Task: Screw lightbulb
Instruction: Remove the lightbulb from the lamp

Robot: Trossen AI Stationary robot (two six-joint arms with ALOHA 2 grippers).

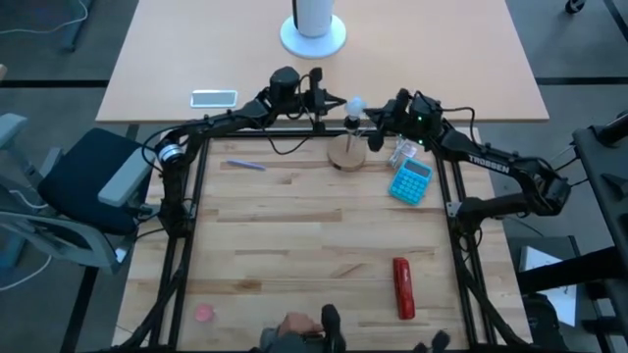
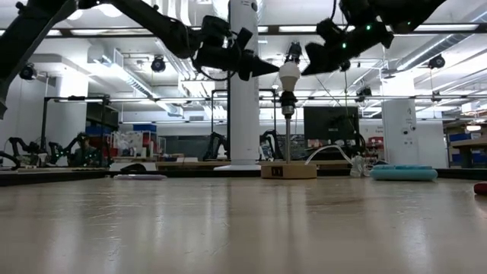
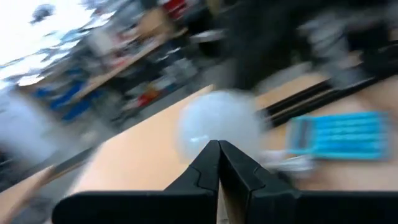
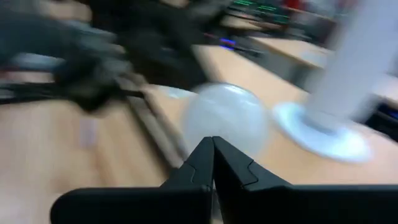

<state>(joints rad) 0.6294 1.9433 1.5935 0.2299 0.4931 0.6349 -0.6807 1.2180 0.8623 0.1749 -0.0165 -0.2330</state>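
Lightbulb at upper centre of the high view, standing upright atop a thin post rising from a round wooden disc on the tabletop; long axis vertical, screw end down, seemingly seated in the post's top. Left claw just to the bulb's left in the frame, fingers pressed together on nothing, tip aimed at the glass. Right claw just to the bulb's right, likewise closed and empty. In the low view, both tips level with the bulb, flanking it closely; contact not clear. Roughly equal nearness, left perhaps slightly closer. Likely next: opening one claw to take the glass and twist about the vertical axis.
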